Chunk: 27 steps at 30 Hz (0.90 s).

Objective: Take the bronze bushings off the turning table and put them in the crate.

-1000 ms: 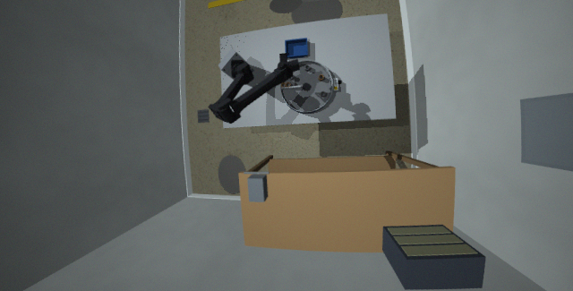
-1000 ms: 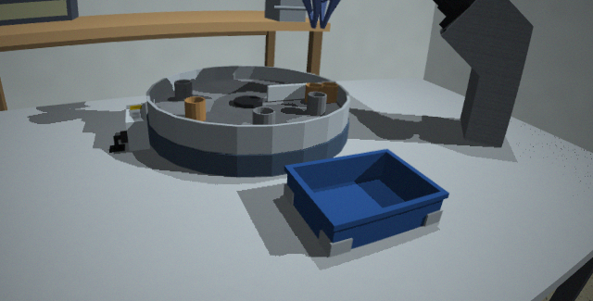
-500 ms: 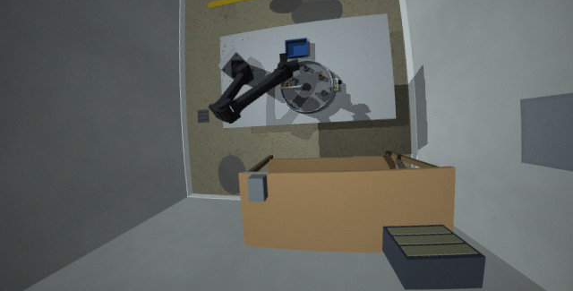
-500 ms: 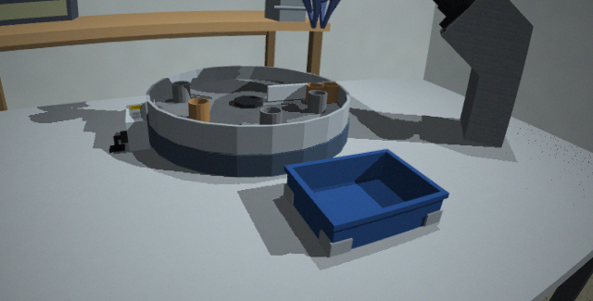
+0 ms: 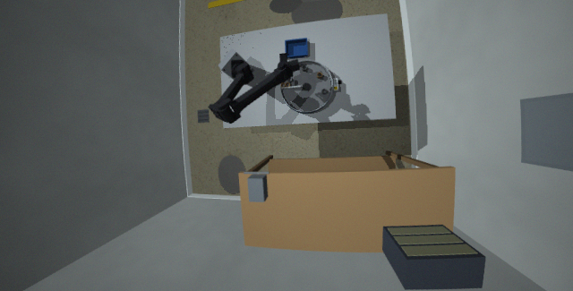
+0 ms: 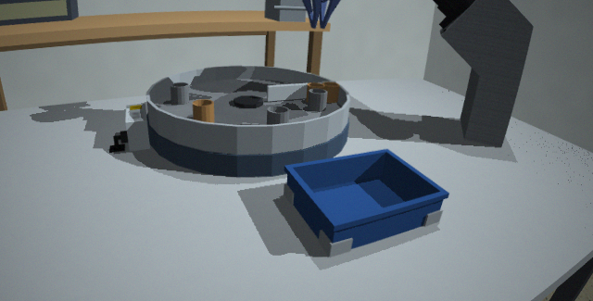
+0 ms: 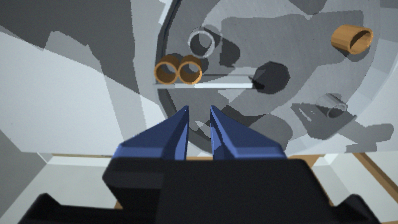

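The round grey turning table [image 6: 247, 116] holds bronze and steel bushings. Two bronze bushings [image 7: 178, 71] stand side by side against a fixed grey bar [image 7: 210, 86] near the rim, and they also show in the exterior view [image 6: 326, 90]. A third bronze bushing [image 6: 203, 110] [image 7: 351, 38] is across the table. Steel bushings [image 6: 180, 93] [image 6: 278, 115] [image 6: 317, 98] stand between them. My gripper [image 6: 321, 23] [image 7: 199, 111] hangs high above the table's rim near the bronze pair, its fingers a little apart and empty. The blue crate [image 6: 366, 194] is empty.
A dark hub [image 6: 248, 102] sits at the turning table's middle. The arm's grey base block [image 6: 486, 69] stands right of the table. A wooden bench [image 6: 139, 25] with a grey box [image 6: 283, 8] runs behind. A small black and yellow part [image 6: 125, 130] sits at the table's left side.
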{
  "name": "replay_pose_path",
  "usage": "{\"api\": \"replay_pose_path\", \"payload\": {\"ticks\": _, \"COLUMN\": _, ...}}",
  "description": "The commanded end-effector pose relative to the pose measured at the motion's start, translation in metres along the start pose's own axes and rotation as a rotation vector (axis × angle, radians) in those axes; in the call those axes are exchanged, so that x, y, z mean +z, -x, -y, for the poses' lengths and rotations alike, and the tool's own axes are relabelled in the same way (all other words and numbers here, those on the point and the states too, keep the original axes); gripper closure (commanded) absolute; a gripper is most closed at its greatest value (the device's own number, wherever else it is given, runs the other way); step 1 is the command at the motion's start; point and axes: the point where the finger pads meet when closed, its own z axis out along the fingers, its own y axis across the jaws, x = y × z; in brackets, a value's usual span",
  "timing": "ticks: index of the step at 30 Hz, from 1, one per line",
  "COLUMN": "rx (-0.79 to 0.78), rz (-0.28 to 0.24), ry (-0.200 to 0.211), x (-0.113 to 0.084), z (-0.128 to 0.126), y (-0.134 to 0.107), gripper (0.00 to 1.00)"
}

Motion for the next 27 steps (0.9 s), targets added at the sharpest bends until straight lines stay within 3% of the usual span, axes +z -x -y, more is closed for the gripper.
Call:
{"api": "replay_pose_path", "payload": {"ticks": 1, "rx": 0.001, "rz": 0.008, "ry": -0.029, "x": -0.0103, "z": 0.0131, "y": -0.0047, "gripper": 0.81}}
{"api": "replay_pose_path", "payload": {"ticks": 27, "rx": 0.001, "rz": 0.008, "ry": -0.029, "x": -0.0103, "z": 0.0131, "y": -0.0047, "gripper": 0.81}}
